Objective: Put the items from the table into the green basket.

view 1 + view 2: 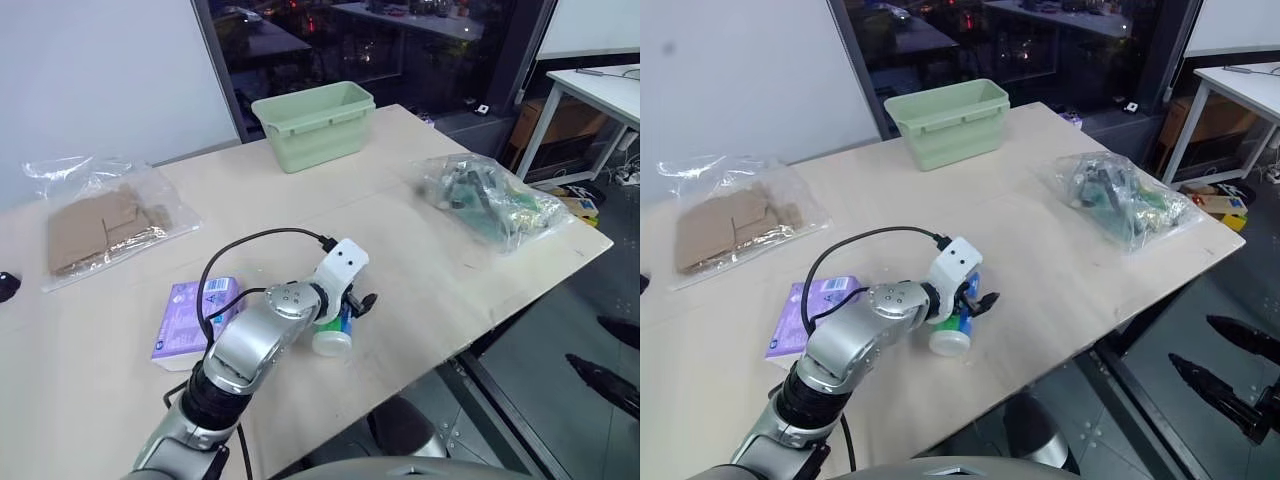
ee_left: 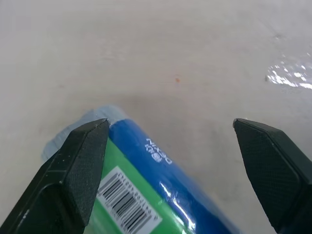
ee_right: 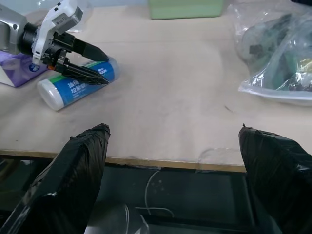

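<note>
A white-capped tube point(image 1: 334, 338) with a blue and green label lies on its side on the pale wood table point(image 1: 430, 280), near the front edge. My left gripper point(image 1: 356, 304) hangs open just over the tube's far end, tilted down. In the left wrist view the tube point(image 2: 146, 195) lies between the gripper's spread fingers, close against one finger point(image 2: 73, 170). A purple packet point(image 1: 192, 320) lies flat beside the left forearm. My right gripper point(image 3: 173, 129) is open and empty, off the table's front edge. The green basket is at the table's far side.
A pale mint solid-walled tub point(image 1: 315, 125) stands at the table's far side. A clear bag of brown cardboard point(image 1: 100, 225) lies far left, and a clear bag of mixed items point(image 1: 490, 200) at the right. A white desk point(image 1: 600, 85) stands beyond.
</note>
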### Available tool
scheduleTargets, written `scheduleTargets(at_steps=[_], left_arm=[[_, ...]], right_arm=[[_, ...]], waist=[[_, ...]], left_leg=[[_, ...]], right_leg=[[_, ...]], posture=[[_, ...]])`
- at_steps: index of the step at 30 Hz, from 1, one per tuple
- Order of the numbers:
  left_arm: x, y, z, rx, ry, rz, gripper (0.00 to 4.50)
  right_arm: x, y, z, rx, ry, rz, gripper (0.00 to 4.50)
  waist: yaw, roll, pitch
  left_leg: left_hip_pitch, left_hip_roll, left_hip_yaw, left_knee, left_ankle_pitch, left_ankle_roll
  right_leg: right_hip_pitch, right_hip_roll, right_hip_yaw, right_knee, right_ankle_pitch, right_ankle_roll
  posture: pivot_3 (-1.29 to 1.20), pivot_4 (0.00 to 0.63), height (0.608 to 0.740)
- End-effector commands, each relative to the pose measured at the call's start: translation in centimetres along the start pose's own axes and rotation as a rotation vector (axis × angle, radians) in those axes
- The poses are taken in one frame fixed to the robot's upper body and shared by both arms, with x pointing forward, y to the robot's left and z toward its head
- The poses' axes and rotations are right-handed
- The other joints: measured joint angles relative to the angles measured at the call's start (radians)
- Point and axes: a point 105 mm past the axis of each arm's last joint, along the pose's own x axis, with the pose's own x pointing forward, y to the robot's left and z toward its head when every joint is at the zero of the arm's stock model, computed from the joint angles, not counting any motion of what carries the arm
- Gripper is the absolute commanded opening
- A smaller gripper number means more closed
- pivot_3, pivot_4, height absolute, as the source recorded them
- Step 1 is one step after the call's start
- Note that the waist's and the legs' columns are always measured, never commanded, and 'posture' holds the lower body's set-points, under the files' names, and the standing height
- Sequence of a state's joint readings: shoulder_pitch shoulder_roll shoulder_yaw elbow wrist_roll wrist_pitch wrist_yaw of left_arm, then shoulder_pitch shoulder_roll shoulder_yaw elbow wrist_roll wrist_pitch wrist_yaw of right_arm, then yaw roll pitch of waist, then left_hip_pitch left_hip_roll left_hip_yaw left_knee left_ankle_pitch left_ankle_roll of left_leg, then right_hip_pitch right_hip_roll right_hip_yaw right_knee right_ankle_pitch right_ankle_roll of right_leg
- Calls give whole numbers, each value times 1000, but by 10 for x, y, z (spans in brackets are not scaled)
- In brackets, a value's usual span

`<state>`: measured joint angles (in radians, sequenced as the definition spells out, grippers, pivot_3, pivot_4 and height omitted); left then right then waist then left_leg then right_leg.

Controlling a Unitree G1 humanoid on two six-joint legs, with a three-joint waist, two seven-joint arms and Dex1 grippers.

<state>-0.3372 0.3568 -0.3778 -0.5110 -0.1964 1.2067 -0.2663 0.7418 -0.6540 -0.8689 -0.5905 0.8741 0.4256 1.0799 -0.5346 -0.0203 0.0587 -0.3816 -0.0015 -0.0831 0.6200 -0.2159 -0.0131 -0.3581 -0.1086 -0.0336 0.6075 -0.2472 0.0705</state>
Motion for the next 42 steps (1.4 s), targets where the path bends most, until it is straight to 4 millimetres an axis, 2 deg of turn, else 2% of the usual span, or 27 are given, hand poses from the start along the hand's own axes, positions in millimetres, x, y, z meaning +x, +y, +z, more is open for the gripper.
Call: scheduleTargets(at_steps=[1, 4, 9, 15, 22, 26, 32, 35, 42], left_arm=[[6, 9, -41, -108, 165, 59, 4198], [4, 10, -37, -147, 130, 67, 4198], [-6, 10, -44, -183, 141, 97, 4198], [-16, 7, -53, -193, 184, 93, 4198], [-20, 8, -65, -179, 238, 84, 4198], [-24, 13, -69, -184, 256, 109, 4198], [-26, 12, -70, -191, 250, 115, 4198], [-27, 13, -70, -201, 246, 123, 4198], [-27, 13, -70, -215, 238, 141, 4198]], right_arm=[[6, 1, 7, -22, -20, 26, 4500], [8, -1, 4, -17, -29, 34, 4500], [10, 0, 0, -6, -34, 51, 4500], [15, 2, -4, 13, -37, 78, 4500], [20, 0, -5, 12, -45, 90, 4500], [23, 3, -1, 25, -57, 123, 4500], [25, 11, 3, 39, -50, 215, 4500], [27, 12, 7, 32, -48, 251, 4500], [46, 31, 25, -28, -60, 425, 4500]], waist=[[2, 0, 0], [11, 0, 0], [40, 2, 3], [113, 11, 16], [185, 18, 21], [220, 20, 23], [222, 22, 26], [222, 19, 27], [220, 19, 28]], left_leg=[[0, 1, 0, 0, 0, 0], [0, 2, 0, 0, 0, 0], [2, 3, 1, 0, -2, -2], [2, 2, 0, -2, -4, -2], [2, -3, 0, -6, -20, -2], [3, 0, -2, -7, -25, 7], [8, 7, 1, -6, -27, 6], [16, 7, 3, -6, -30, 0], [22, 7, 3, -6, -32, -3]], right_leg=[[0, 0, -3, -1, 0, 0], [0, -2, -8, -1, 0, 0], [-1, -6, -13, -1, 0, 0], [-3, -5, -12, -1, 0, 0], [-4, 6, -3, 3, -2, 3], [-5, 15, 1, 3, -5, 1], [-5, 23, 6, 5, -7, -4], [-4, 24, 9, 11, -11, -9], [-3, 30, 19, 13, -11, -9]], posture=[[-486, 47, 740], [-470, 53, 740], [-435, 73, 740], [-409, 94, 740], [-397, 102, 740], [-389, 108, 740], [-373, 109, 740], [-369, 106, 740], [-351, 96, 740]])
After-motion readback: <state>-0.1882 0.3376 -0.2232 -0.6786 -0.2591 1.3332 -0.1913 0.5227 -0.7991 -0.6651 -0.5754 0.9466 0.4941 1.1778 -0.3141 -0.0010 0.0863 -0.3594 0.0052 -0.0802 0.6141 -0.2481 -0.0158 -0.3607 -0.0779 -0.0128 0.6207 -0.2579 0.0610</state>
